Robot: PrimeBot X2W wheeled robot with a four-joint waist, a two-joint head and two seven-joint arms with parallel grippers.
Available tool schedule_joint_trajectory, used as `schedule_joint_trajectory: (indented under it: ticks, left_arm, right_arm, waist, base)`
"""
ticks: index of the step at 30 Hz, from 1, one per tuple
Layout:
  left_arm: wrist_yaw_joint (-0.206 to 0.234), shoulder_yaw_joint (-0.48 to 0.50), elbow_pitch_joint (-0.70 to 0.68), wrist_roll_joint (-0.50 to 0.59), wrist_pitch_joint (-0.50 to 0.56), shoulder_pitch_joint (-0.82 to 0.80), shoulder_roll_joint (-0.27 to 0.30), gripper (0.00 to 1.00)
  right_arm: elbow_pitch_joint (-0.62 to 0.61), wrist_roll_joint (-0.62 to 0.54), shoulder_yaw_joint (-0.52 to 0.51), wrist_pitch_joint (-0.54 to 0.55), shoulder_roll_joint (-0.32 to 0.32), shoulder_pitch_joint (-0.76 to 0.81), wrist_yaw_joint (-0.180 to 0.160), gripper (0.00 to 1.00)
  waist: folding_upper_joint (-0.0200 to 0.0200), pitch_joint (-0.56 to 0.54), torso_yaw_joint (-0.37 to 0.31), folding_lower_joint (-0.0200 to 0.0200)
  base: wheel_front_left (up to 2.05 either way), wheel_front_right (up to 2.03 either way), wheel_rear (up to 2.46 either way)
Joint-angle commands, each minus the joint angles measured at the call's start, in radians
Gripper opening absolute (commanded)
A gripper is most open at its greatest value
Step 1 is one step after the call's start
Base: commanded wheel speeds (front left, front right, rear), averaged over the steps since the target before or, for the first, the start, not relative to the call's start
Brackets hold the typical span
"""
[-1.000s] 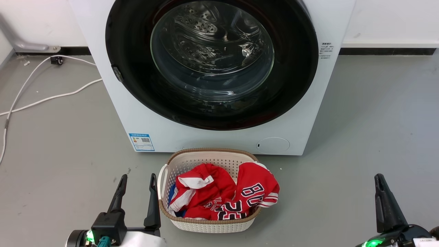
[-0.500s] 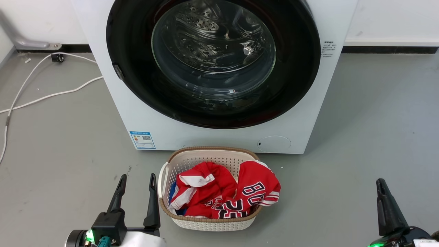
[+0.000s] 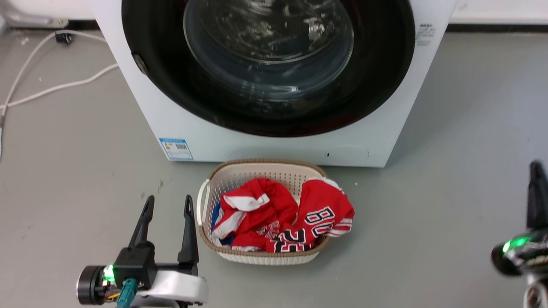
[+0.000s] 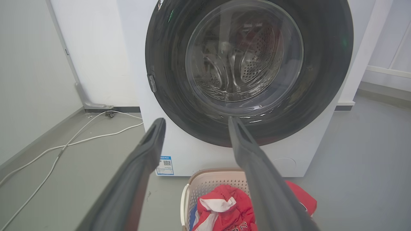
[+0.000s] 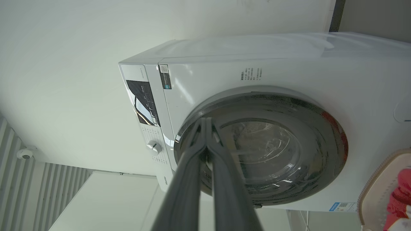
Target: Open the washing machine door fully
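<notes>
The white washing machine (image 3: 274, 147) stands ahead on the grey floor. The washing machine door (image 3: 376, 77), a glossy black disc with a clear glass bowl, lies flat against the machine's front. A small latch (image 3: 139, 64) sits on the door's left rim. My left gripper (image 3: 168, 203) is open and empty, low at the left, well short of the machine. In the left wrist view the left gripper (image 4: 196, 123) points at the door (image 4: 324, 64). My right gripper (image 3: 536, 169) is at the far right. Its fingers are pressed together in the right wrist view (image 5: 204, 121), pointing towards the door (image 5: 324, 141).
A cream laundry basket (image 3: 200, 205) with red jerseys (image 3: 274, 214) sits on the floor right in front of the machine, just right of my left gripper. White cables (image 3: 55, 87) run over the floor at the left. A wall stands behind the machine.
The whole head picture has shifted, so the camera has moved; the machine now looks larger and higher. The right gripper shows farther right and higher in the picture. The door stays shut.
</notes>
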Motion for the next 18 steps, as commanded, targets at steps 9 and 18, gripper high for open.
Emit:
schedule_joint_trajectory:
  ticks: [9,18]
  left_arm:
    - [-0.006,-0.01,-0.029,0.008,-0.002,-0.115,-0.001,1.0]
    - [-0.021,-0.028,-0.07,0.0,-0.002,-0.236,-0.001,1.0]
  right_arm:
    - [0.077,-0.051,-0.06,0.077,-0.116,-0.34,0.0,0.0]
    - [0.208,-0.117,-0.005,0.144,-0.25,-0.683,0.0,0.0]
  waist:
    - [0.0,0.199,0.032,0.0]
    - [0.0,0.389,0.066,0.0]
  base:
    - [0.0,0.0,0.0]
    - [0.0,0.0,0.0]
